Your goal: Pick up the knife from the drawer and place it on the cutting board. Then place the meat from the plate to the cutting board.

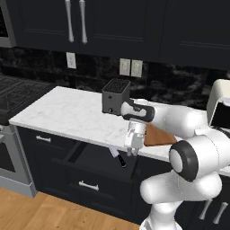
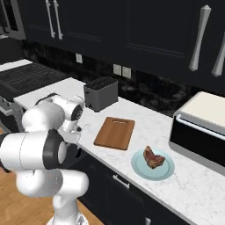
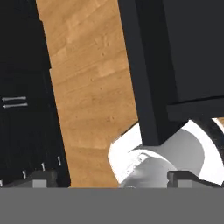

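Gripper (image 1: 130,153) poised over the open drawer (image 1: 90,158)
Arm folded, hand pointing down, jaws wide apart and empty, just right of the knife (image 1: 117,157).

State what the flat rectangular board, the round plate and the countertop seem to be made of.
The flat rectangular reddish-brown cutting board looks like wood with a matt finish, going by its brown, faintly grained face. The round pale teal-blue plate looks like smooth glazed ceramic, perhaps plastic. The white countertop looks like polished marble, judging by its grey veining.
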